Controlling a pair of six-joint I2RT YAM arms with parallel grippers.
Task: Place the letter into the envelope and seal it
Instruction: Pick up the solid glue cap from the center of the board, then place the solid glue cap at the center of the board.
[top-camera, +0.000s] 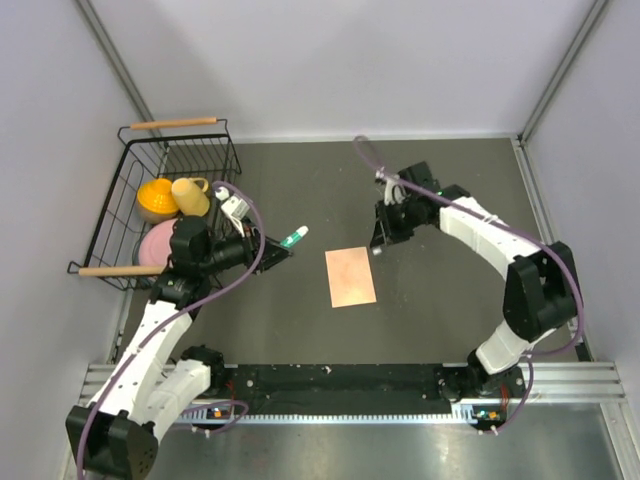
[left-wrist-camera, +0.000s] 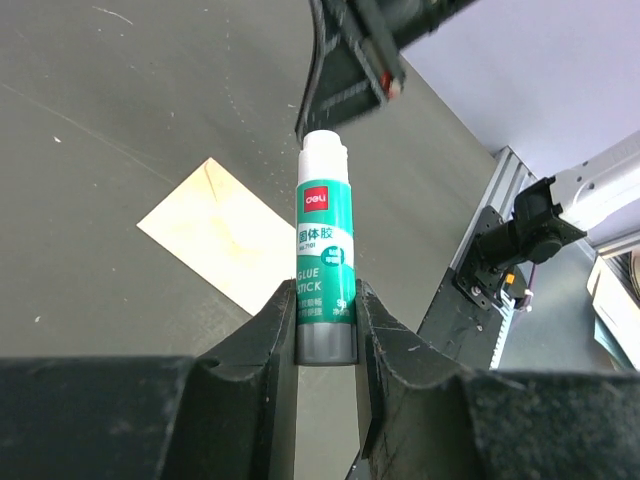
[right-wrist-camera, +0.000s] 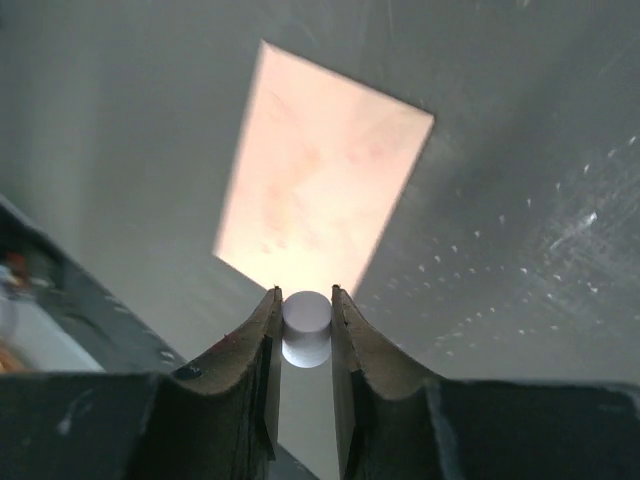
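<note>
envelope (top-camera: 350, 277) flat on tabletop (top-camera: 440, 310) btwn arms. left claw (left-wrist-camera: 325, 300) clamps glue stick (left-wrist-camera: 325, 240), right claw (right-wrist-camera: 305, 298) pinches a white cylinder (right-wrist-camera: 305, 318). envelope prob light, thin, floppy: pinch at an edge.

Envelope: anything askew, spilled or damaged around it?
Nothing spilled or damaged. The envelope lies flat on the table. The only oddity is that the left gripper holds the glue stick while the right gripper pinches a small white cylinder, possibly its cap.
</note>
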